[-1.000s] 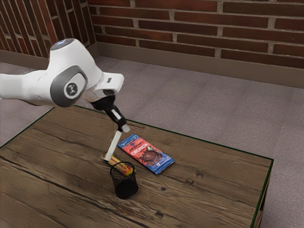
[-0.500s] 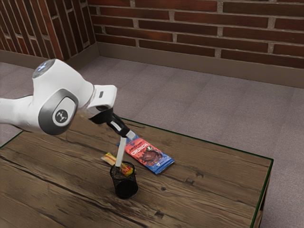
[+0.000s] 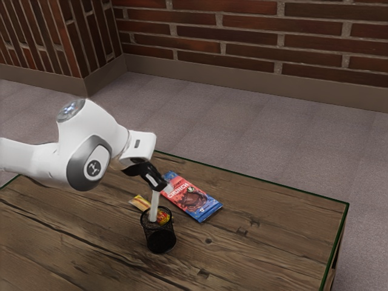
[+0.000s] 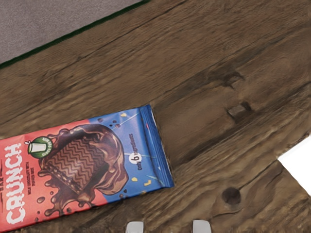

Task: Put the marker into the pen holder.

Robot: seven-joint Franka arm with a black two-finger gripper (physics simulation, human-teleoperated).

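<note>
Right now our hand (image 3: 162, 190) has the pale marker (image 3: 155, 207) by its upper end, its fingertips (image 4: 135, 227) parted partway, closed, as we judge it, on a fairly thick barrel. The marker leans slightly from upright, with its lower end in the mouth of the black mesh pen holder (image 3: 160, 239), so we take it that the placing is well along and only lowering and release remain. How deep that end reaches, we can't tell. We expect the barrel to be light, stiff and rather smooth, hardly fragile but apt to pivot if pinched loosely. The upper end is the right place to grip, since it leaves the length free to go in. We should straighten it a little, ease down and let go gently; pushing sideways on the rim could tip the light holder. A yellowish wrapper (image 3: 140, 202) lies behind it on the tabletop (image 3: 260, 242), and the chocolate bar (image 3: 195, 199) is near our hand.
</note>
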